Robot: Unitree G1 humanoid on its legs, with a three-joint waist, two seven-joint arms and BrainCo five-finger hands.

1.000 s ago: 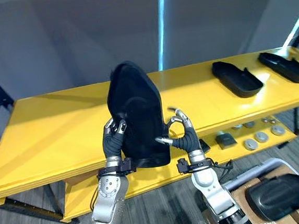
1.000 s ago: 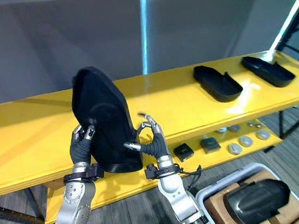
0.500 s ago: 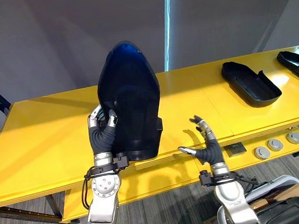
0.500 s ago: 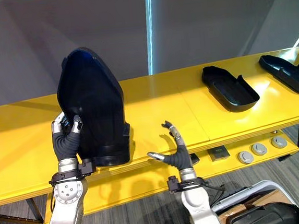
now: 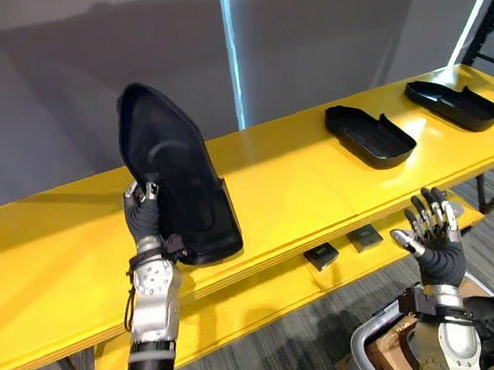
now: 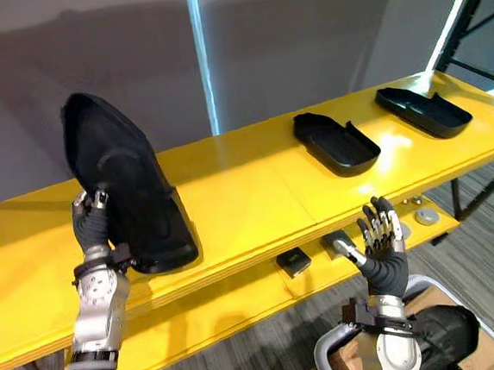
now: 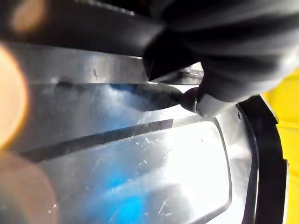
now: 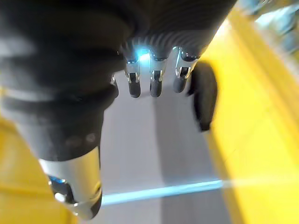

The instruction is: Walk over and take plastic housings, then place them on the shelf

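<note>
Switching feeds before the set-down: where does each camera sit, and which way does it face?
Left eye view: on the head, looking down at the yellow shelf; left robot hand grips the upright black housing, right robot hand open, raised.
Right eye view: beside it, same scene, slightly offset.
Left wrist view: on that wrist, pressed close to the housing's glossy surface; dark hand cover shows.
Right wrist view: on that wrist, looking past straight fingers toward the shelf.
Shared: eye views and left wrist view show the housing.
</note>
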